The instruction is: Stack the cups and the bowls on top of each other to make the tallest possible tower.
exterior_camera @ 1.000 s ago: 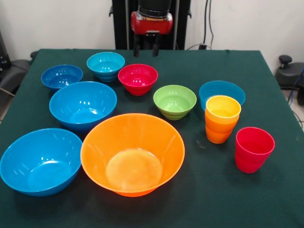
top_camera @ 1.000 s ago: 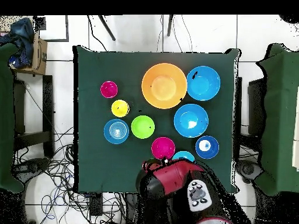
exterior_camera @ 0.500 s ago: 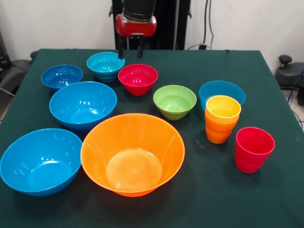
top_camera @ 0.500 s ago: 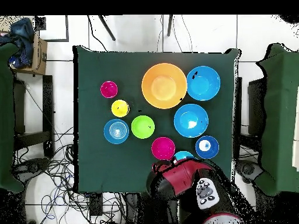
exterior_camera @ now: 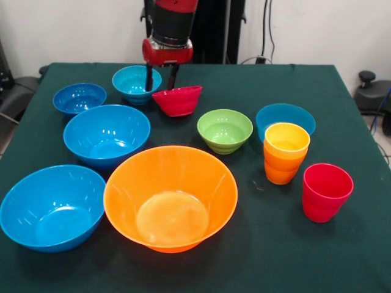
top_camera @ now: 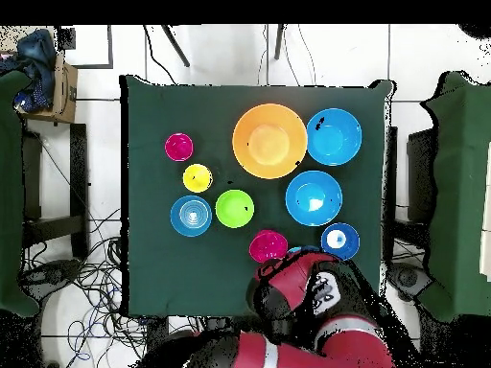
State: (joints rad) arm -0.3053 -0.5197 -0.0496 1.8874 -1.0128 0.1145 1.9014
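My gripper (exterior_camera: 160, 77) is open and low between the small light-blue bowl (exterior_camera: 133, 82) and the small red bowl (exterior_camera: 178, 100). One finger (exterior_camera: 148, 77) stands at the light-blue bowl's right rim. The other finger (exterior_camera: 173, 75) touches the red bowl's far left rim, and that bowl is tipped up on its side. The very large orange bowl (exterior_camera: 171, 198) sits at the front. Two large blue bowls (exterior_camera: 52, 207) (exterior_camera: 107, 134) lie to its left. A yellow cup (exterior_camera: 286, 139) is nested in an orange cup (exterior_camera: 280, 170). A red cup (exterior_camera: 327, 192) stands at the right.
A small dark-blue bowl (exterior_camera: 79, 97) sits at the far left, a green bowl (exterior_camera: 225, 130) in the middle, and a blue bowl (exterior_camera: 287, 115) behind the cups. In the overhead view the arm (top_camera: 307, 297) hides the light-blue bowl beside the red bowl (top_camera: 268, 246).
The gripper has come down and moved left in the front view, to between the light-blue and red bowls. The red bowl, flat before, is now tipped up.
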